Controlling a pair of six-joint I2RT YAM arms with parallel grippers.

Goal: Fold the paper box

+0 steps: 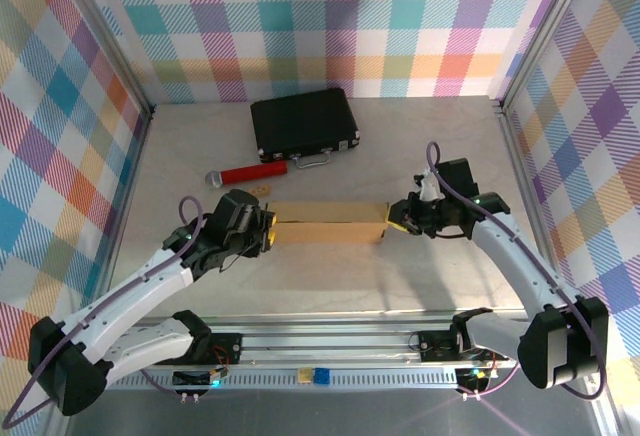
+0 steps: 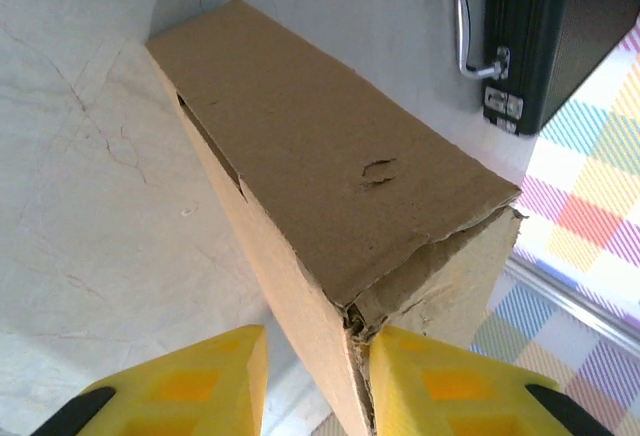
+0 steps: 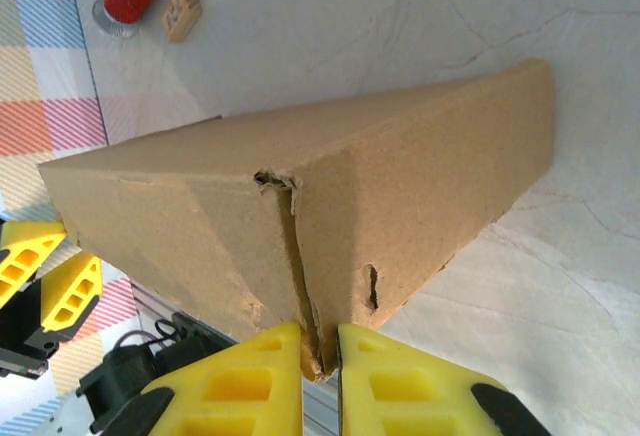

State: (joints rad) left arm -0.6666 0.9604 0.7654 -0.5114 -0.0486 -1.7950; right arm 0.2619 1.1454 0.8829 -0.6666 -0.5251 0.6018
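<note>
The paper box (image 1: 328, 223) is a long brown cardboard shape lying across the middle of the table, its walls folded up. My left gripper (image 1: 268, 228) is at its left end. In the left wrist view the box's (image 2: 330, 166) torn corner sits between the jaws of my left gripper (image 2: 320, 341). The right finger (image 2: 450, 386) touches the end wall, and the left finger (image 2: 190, 386) stands off with a gap. My right gripper (image 1: 395, 218) is at the other end. In the right wrist view that gripper (image 3: 320, 341) is shut on the box's (image 3: 300, 206) lower end seam.
A black hard case (image 1: 304, 124) with a metal handle lies behind the box. A red cylinder (image 1: 245, 173) and a small tan block (image 1: 262, 191) lie at back left. Plaid walls close in three sides, and a metal rail (image 1: 330, 341) runs along the near edge.
</note>
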